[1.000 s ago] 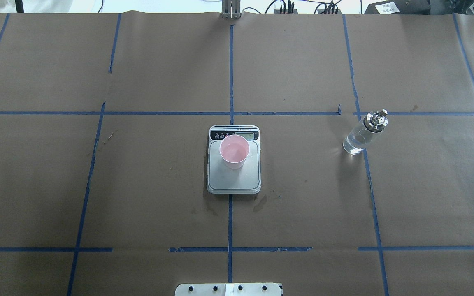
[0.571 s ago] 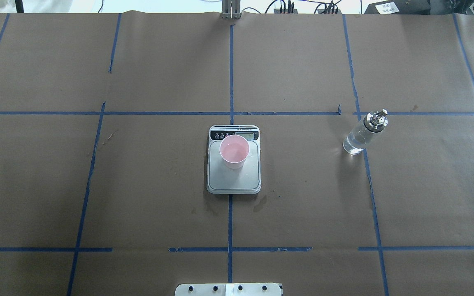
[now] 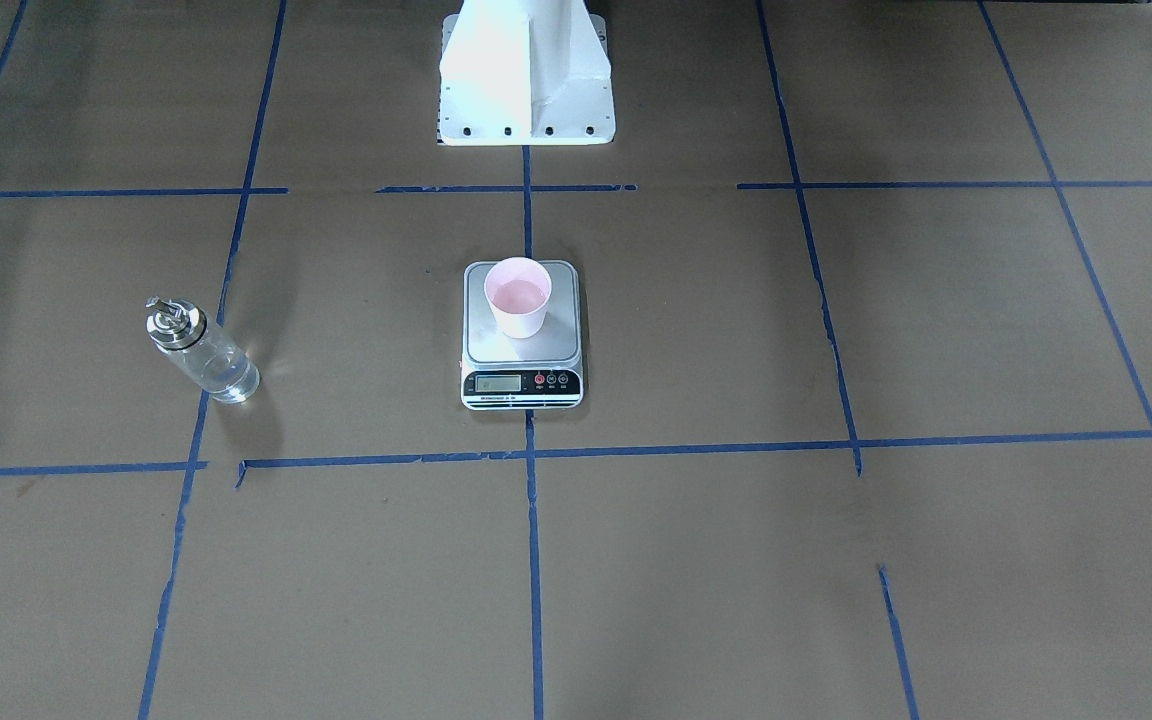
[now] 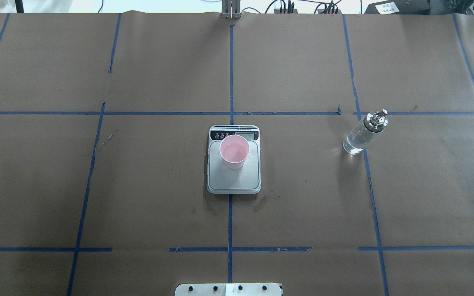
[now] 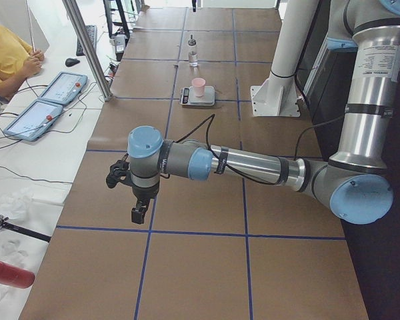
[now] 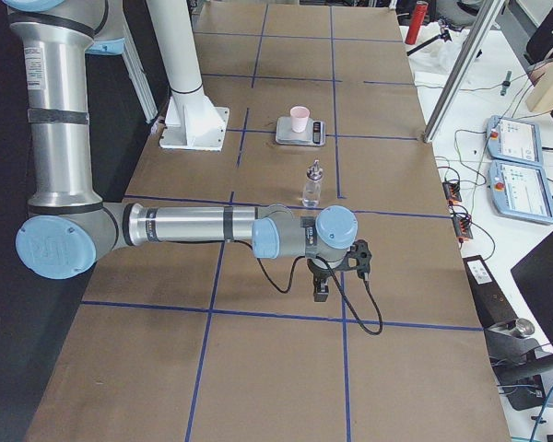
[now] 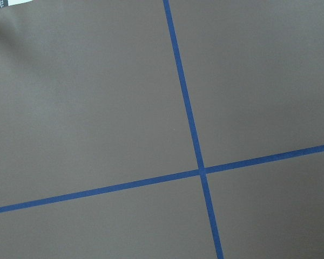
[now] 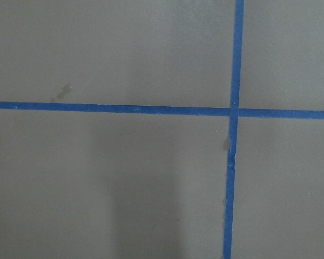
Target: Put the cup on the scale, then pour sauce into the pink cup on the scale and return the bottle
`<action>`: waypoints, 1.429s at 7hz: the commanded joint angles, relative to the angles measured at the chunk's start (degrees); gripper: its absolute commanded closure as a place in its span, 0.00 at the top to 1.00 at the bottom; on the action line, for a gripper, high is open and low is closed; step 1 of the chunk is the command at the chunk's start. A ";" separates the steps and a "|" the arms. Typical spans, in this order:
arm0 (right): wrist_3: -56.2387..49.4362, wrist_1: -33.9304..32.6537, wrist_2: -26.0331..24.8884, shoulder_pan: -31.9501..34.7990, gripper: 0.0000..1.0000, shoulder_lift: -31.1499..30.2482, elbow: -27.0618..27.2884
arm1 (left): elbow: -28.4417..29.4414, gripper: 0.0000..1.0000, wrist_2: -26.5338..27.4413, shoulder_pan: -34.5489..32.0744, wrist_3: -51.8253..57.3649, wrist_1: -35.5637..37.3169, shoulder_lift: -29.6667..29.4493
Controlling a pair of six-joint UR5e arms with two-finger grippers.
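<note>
Nothing has been moved on the table [image 4: 138,185] since the earlier overhead frames; cup, scale and bottle are found in the same spots.

At the far left, the left gripper [image 5: 139,215] is held over bare paper, well apart from everything. It is seen only in the side view, so whether its fingers are apart or together cannot be told.

In the middle, the scale [image 4: 233,181] lies flat, with its display toward 12 o'clock in the overhead view. The cup [image 4: 234,151] stands upright on the plate, set toward 12 o'clock, close to the black panel. That first step is judged done. Whether anything has been poured cannot be read: the liquid is clear and the display is too small.

At about 3 o'clock from the scale, well apart from it, the bottle [image 4: 360,137] stands upright on a blue tape line, with its spout toward 1 o'clock.

Furthest right, the right gripper [image 6: 320,290] is parked away from the bottle; its state cannot be told either.

If the pour remains, the bottle should be gripped on the glass below the metal collar. It should be carried upright and tilted slowly, with the spout kept inside the cup's rim. The cup is light, so it should not be touched. The bottle should then be set back on its tape line.
</note>
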 commanded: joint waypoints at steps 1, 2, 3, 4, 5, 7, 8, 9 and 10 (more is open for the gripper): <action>0.10 0.21 -0.08 -0.08 1.00 0.12 0.00 | -0.11 1.00 0.00 0.08 -0.07 0.04 0.00; 0.10 0.21 -0.08 -0.08 1.00 0.12 0.08 | 0.06 1.00 0.00 0.08 -0.07 0.04 0.00; 0.10 0.21 -0.08 -0.08 1.00 0.21 0.08 | -0.02 1.00 0.00 0.17 -0.07 0.04 0.00; 0.10 0.21 -0.08 -0.08 1.00 0.38 0.08 | -0.11 1.00 0.00 0.52 -0.07 -0.05 0.00; 0.10 0.21 0.01 -0.08 1.00 0.38 0.08 | -0.63 1.00 0.09 2.87 -0.16 0.21 0.00; 0.10 0.21 0.01 -0.08 1.00 0.38 0.08 | -0.46 1.00 0.00 2.89 -0.07 0.12 -0.09; 0.10 0.21 0.01 -0.08 1.00 0.38 0.08 | -0.55 1.00 -0.17 2.90 0.02 -0.05 -0.09; 0.19 0.21 0.01 -0.08 1.00 0.38 0.08 | -0.55 1.00 -0.26 2.81 0.02 -0.05 -0.09; 0.19 0.21 0.01 -0.08 1.00 0.38 0.17 | 0.15 1.00 -2.61 2.81 0.19 -0.05 0.00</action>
